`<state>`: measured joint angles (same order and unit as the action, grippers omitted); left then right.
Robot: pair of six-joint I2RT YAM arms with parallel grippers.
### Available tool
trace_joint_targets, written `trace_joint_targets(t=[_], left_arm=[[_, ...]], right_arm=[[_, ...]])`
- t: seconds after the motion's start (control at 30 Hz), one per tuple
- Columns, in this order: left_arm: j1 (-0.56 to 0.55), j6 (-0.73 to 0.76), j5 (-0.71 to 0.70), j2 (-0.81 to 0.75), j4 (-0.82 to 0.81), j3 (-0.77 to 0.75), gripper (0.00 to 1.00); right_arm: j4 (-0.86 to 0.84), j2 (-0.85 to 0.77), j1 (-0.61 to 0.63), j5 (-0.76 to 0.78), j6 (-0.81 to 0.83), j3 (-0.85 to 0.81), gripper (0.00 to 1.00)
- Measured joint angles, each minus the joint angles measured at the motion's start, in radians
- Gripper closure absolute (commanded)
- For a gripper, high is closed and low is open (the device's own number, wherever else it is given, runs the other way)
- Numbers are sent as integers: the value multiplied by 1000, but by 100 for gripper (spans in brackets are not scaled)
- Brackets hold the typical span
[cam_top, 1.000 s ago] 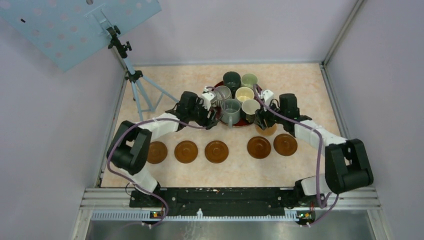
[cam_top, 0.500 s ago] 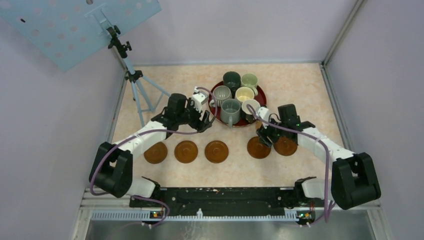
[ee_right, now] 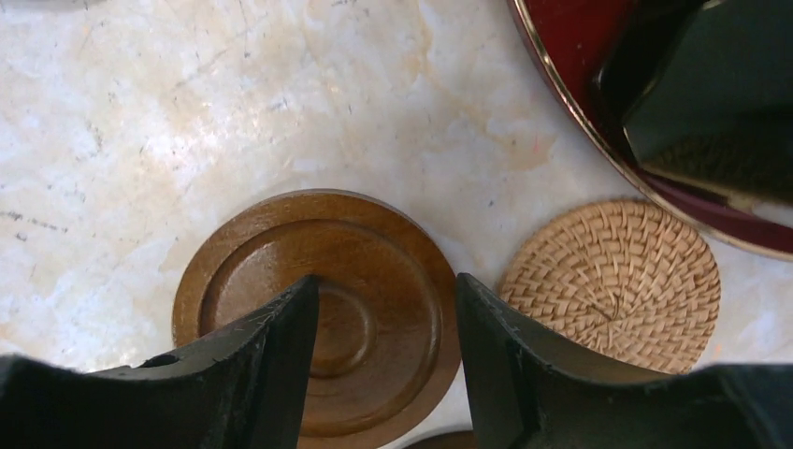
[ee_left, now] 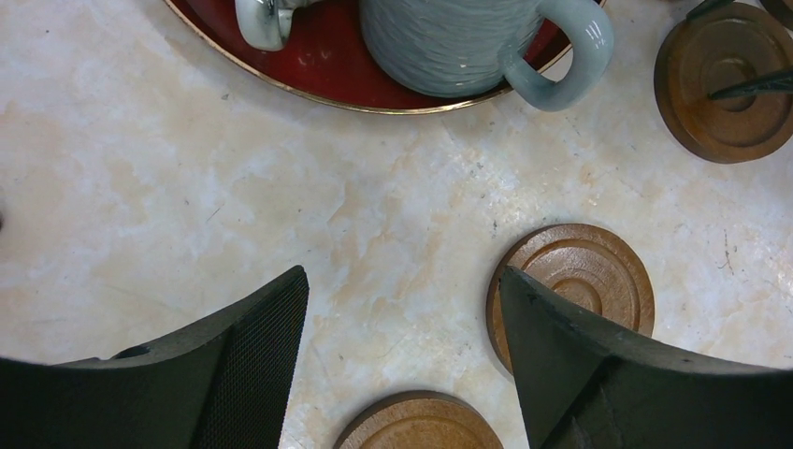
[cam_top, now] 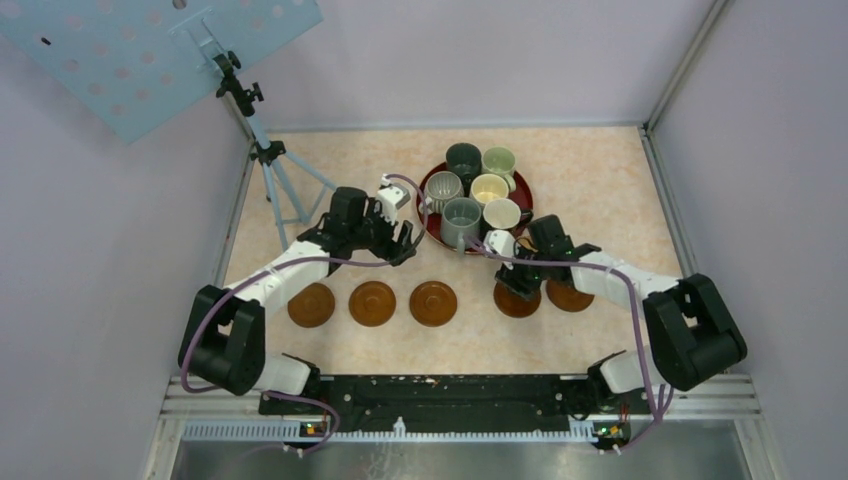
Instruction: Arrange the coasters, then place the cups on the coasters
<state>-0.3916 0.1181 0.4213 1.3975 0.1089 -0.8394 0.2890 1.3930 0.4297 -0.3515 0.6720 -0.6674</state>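
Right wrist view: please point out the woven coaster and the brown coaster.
woven coaster (ee_right: 612, 285), right wrist view, middle of the weave.
brown coaster (ee_right: 385, 313), right wrist view, inner face beside the centre ring.

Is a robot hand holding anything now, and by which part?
Nothing is held. The left gripper is open above the table; the right gripper is open over a brown coaster.

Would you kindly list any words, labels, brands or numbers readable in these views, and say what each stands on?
None: no readable text shows on the cups, the coasters, the red tray or the perforated blue panel.
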Motion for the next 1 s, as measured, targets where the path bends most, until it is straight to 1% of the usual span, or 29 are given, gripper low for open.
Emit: trace_joint_targets(t=[0.13,0.37,0.87,1.0], left_arm=[[8,0,0,0,9,0,20],[18,1,0,0,19,0,19],[24,1,0,0,19,0,19],[25,2,0,0,20,0,19]], right_arm=[[-47,29,37,29,-2,-3,46],[-71,48,92,33,-9,-15,47],[-73,58,144,28,-22,-22,47],[-61,59,146,29,-39,-31,45]])
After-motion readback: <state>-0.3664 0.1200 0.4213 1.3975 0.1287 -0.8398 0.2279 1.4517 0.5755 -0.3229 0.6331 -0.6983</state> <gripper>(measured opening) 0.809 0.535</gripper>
